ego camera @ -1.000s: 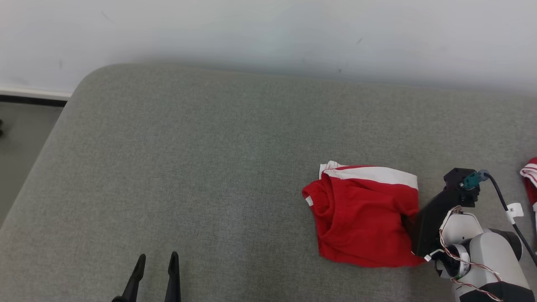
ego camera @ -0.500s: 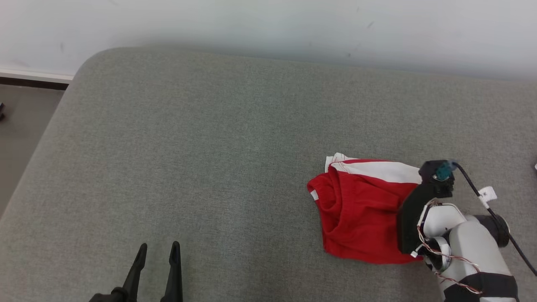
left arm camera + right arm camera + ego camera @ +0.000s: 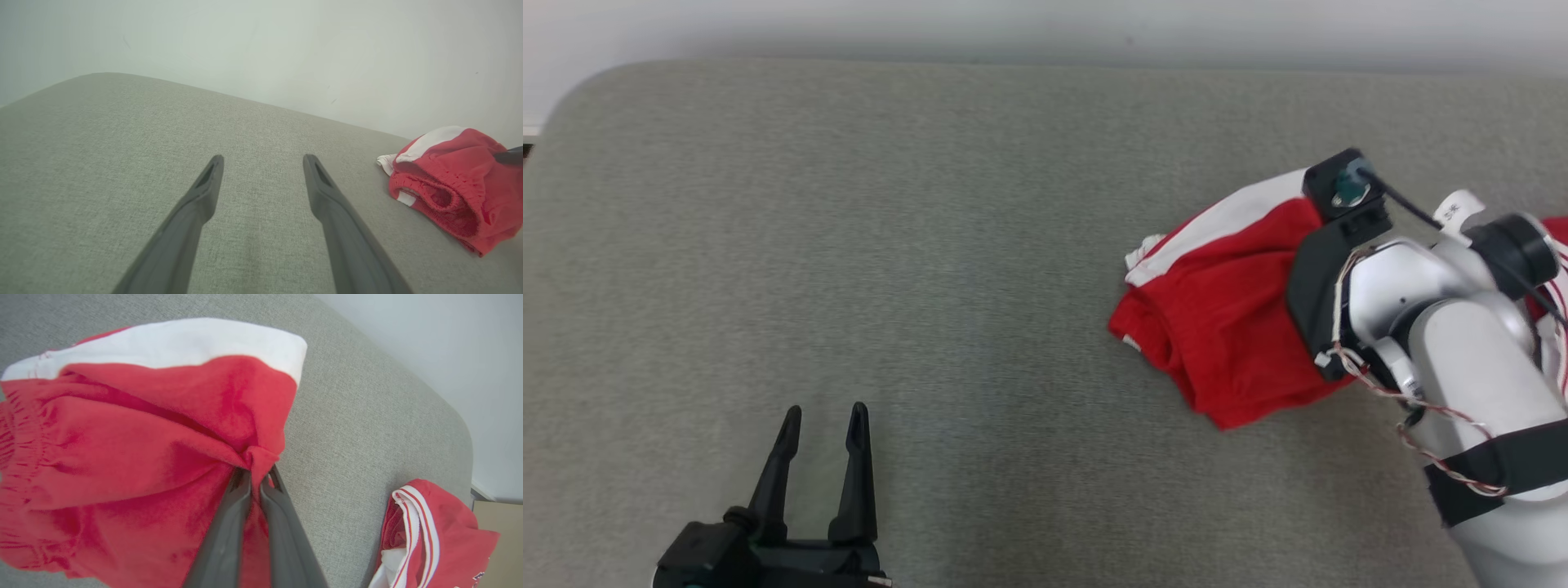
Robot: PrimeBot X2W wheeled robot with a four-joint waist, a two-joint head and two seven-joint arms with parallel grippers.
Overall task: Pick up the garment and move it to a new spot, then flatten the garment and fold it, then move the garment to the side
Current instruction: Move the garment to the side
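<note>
The garment is a folded red piece with a white band, lying on the grey cushioned surface at the right. It also shows in the left wrist view and in the right wrist view. My right gripper is shut on a pinched fold at the garment's right edge, and that edge is raised off the surface. In the head view the right wrist covers the fingers. My left gripper stands open at the lower left, far from the garment, with nothing between its fingers.
A second red garment with white striped trim lies at the right end of the surface, close behind my right arm. A pale wall runs along the far edge. The surface's rounded left corner drops to the floor.
My right gripper has shut on the garment's right edge and lifted it, tilting the white band up. The head camera has shifted, so the whole scene sits differently. The left gripper stays open.
</note>
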